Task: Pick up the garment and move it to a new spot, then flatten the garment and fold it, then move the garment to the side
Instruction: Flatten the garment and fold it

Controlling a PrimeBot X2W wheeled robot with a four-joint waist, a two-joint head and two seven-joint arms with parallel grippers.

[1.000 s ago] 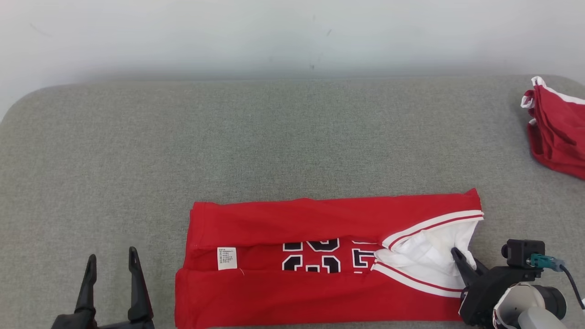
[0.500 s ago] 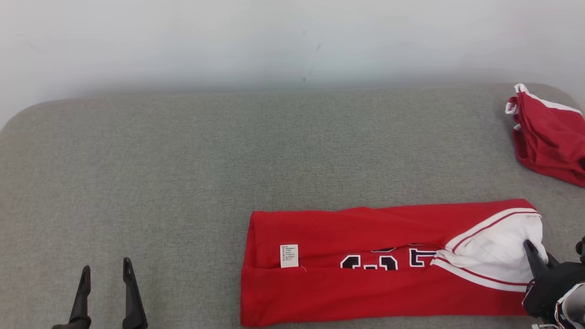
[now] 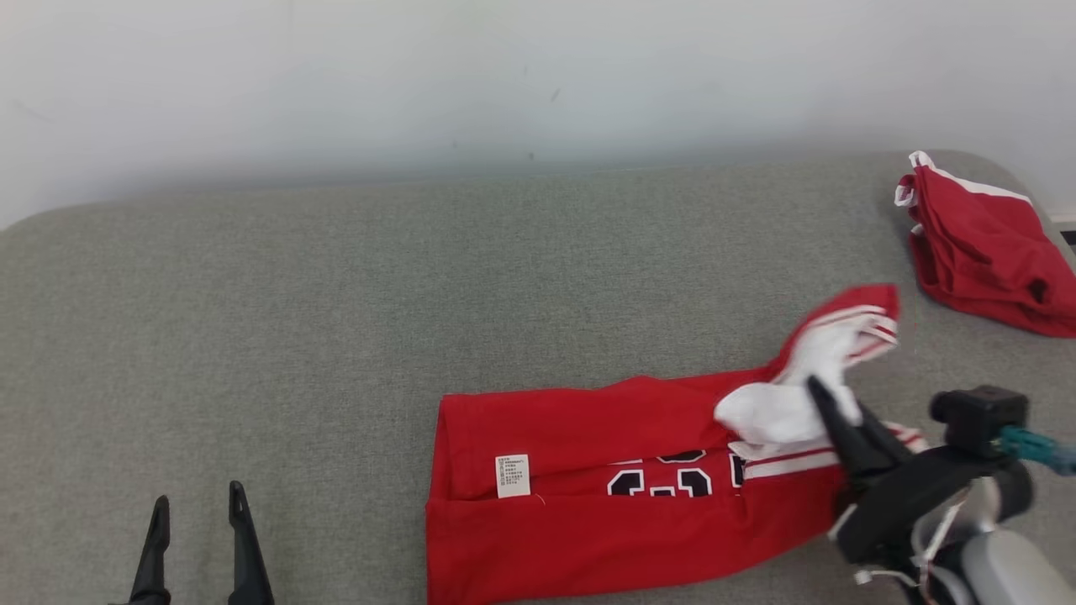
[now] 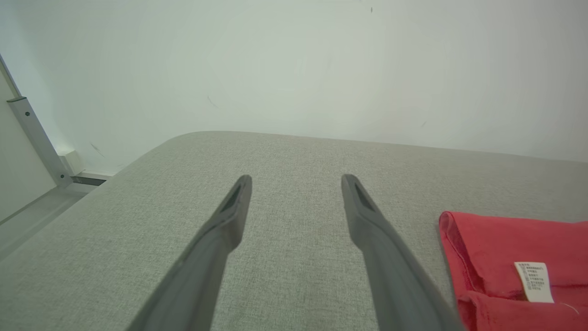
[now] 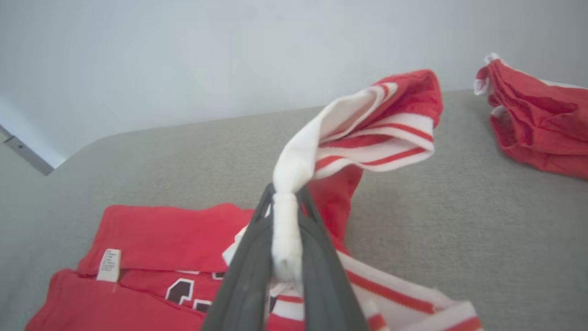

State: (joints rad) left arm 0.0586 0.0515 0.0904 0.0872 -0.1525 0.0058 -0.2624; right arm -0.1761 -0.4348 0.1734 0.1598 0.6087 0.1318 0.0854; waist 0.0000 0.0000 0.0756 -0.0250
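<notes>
The right hand (image 3: 817, 388), fingers pinched shut on the white-trimmed end of a red basketball jersey (image 3: 588, 521), holds that end clear of the grey surface (image 3: 336, 294). The rest lies flat below it and to its left. The cloth looks soft, light and limp, and is likely best gripped at a banded edge. The left hand (image 3: 197, 497) gapes wide and empty, well apart.

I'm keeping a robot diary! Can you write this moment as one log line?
right claw: shut on red jersey, white end raised | left claw: open, empty | second red garment: far right
</notes>
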